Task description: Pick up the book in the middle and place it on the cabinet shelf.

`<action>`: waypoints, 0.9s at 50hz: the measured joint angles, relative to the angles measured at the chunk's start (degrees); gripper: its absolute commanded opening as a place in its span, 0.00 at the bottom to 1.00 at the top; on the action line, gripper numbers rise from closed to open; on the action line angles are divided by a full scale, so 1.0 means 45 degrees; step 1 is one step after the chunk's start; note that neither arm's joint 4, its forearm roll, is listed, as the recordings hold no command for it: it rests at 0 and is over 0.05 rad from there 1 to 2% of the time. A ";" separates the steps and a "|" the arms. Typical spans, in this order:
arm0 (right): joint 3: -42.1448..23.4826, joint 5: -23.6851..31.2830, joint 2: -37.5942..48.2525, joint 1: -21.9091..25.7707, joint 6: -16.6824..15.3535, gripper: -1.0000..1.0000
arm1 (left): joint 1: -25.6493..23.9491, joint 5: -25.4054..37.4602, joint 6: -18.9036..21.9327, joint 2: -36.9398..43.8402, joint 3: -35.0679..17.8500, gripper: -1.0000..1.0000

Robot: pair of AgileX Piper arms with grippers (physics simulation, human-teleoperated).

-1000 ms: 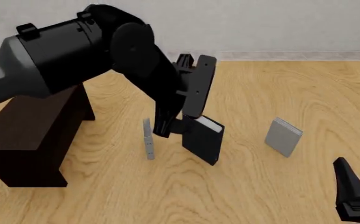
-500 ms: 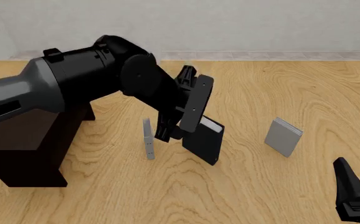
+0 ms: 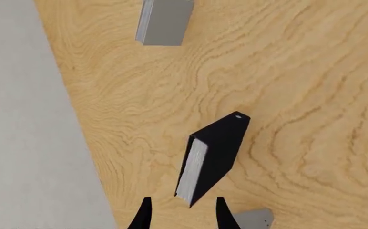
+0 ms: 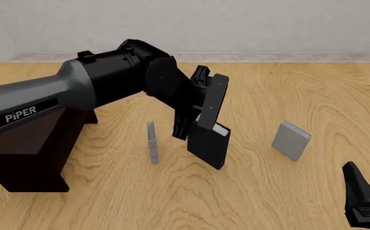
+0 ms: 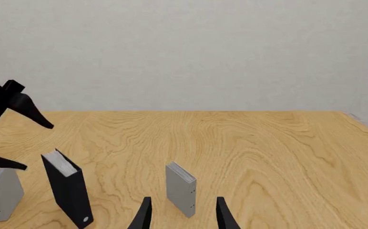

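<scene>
**Left hand poised over the black book, nothing gripped**

I have the left hand (image 4: 183,128) down over the middle of the counter (image 4: 287,91), its fingers apart and the book (image 4: 207,145) standing just beyond their tips. In the left wrist view the two fingertips (image 3: 147,215) show with a clear gap between them, and the book's white page edges lie in line with that gap; the tips are close to the book, but I cannot tell whether they touch it. The book stands on end on the counter, leaning a little, with the black cover facing me in the front view and a sliver of pages showing at its top.

Just beside it, toward the left edge of the counter, the thin grey book (image 4: 152,142) stands upright, apart from the black one. Toward the right edge, well apart, the smaller light-grey book (image 4: 291,140) stands tilted.

The cabinet shelf (image 4: 28,143) sits at the left edge of the counter, its flat top partly hidden behind my left arm.

My right hand (image 4: 364,203) waits at the near right corner, above the counter, fingers apart and gripping nothing; its wrist view looks across at all three books.
</scene>
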 measured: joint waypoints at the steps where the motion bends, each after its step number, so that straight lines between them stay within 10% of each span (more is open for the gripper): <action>1: -0.0002 0.0003 0.0002 0.0000 0.0003 1.00 | 0.0003 -0.0019 -0.0025 0.0054 -0.0052 1.00; 45: 0.0026 -0.0057 0.0042 -0.0001 0.0011 1.00 | 0.0114 0.0394 -0.0841 0.1275 -0.0428 1.00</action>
